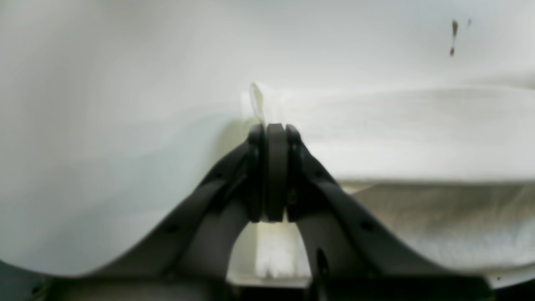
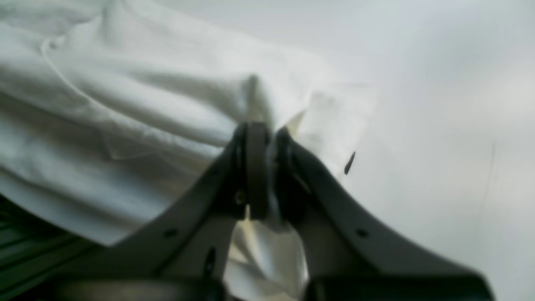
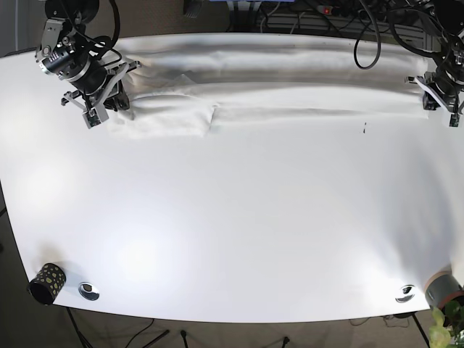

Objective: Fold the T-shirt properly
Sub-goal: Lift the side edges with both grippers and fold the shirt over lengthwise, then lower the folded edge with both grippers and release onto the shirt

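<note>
Cloth stretches in a long band across the far edge of the worktop (image 3: 232, 239): the T-shirt (image 3: 275, 80), white on white, its long axis running side to side between the two arms. The left claw (image 1: 276, 138) is pinched tight on a corner of the fabric at one end; the right claw (image 2: 261, 138) is likewise clamped on a bunched fold at the other. Each arm has its own end, so neither is nearer the whole. All the bare worktop lies on the near side, which I'd guess is where any fold would be drawn, both ends together. A dark cup (image 3: 46, 282) sits at the near corner.
</note>
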`<state>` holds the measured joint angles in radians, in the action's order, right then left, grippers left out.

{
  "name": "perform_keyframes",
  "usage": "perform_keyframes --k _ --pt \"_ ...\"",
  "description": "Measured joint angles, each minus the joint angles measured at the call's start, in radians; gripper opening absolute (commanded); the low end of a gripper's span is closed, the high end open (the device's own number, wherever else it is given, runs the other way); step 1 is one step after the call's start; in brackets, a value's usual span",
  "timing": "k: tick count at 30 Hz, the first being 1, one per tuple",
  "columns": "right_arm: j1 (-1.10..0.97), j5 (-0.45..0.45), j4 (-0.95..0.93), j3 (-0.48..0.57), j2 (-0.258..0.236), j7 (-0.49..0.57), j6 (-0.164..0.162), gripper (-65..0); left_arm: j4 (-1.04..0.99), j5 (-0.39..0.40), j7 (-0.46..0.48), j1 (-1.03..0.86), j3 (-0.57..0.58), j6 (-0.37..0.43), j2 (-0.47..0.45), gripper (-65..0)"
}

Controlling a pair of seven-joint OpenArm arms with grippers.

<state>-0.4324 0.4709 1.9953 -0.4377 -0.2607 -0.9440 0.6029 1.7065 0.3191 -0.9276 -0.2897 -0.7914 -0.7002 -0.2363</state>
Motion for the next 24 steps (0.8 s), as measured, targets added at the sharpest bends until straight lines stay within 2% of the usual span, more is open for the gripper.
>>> perform_keyframes --k 2,4,5,7,9,11,12,17,22,24 --pt "-0.006 0.000 0.000 0.000 0.000 0.000 0.000 -63.7 0.000 -0.001 0.000 -0.013 0.005 0.000 -0.001 -64.0" --pt "-0.015 0.000 -0.001 0.000 0.000 0.001 0.000 -56.0 -0.002 -0.005 0.000 -0.022 0.016 0.000 -0.002 -57.6" --pt "-0.019 0.000 -0.001 0.000 0.000 0.001 -0.001 -51.0 -0.002 -0.007 0.000 -0.025 0.029 0.000 -0.005 -52.5" --pt "-0.020 -0.003 -0.007 0.000 0.000 0.005 -0.003 -37.3 -0.002 -0.007 0.000 -0.029 0.063 0.001 -0.009 -36.7" --pt "-0.020 -0.005 -0.018 0.000 0.000 0.003 -0.004 -26.2 -0.002 -0.006 0.000 -0.028 0.082 0.001 -0.006 -22.5" --pt "-0.020 -0.005 -0.021 -0.007 0.002 0.005 -0.004 -19.7 -0.001 -0.003 0.001 -0.026 0.082 0.000 -0.004 -15.3" --pt "-0.019 0.002 -0.021 -0.014 0.007 0.004 -0.003 -17.8 -0.001 -0.004 0.000 -0.026 0.081 0.000 -0.005 -15.6" --pt "0.018 0.065 -0.013 -0.073 0.060 -0.003 0.000 -17.6 0.045 -0.007 -0.008 -0.017 0.082 0.000 -0.003 -21.2" --pt "0.069 0.137 -0.012 -0.064 0.056 0.002 -0.001 -17.6 0.093 0.000 0.011 0.013 0.103 0.003 0.027 -21.7" --pt "0.076 0.138 -0.011 -0.030 0.055 -0.025 -0.005 -17.8 0.089 0.000 0.005 0.011 0.119 0.003 0.044 -21.7"
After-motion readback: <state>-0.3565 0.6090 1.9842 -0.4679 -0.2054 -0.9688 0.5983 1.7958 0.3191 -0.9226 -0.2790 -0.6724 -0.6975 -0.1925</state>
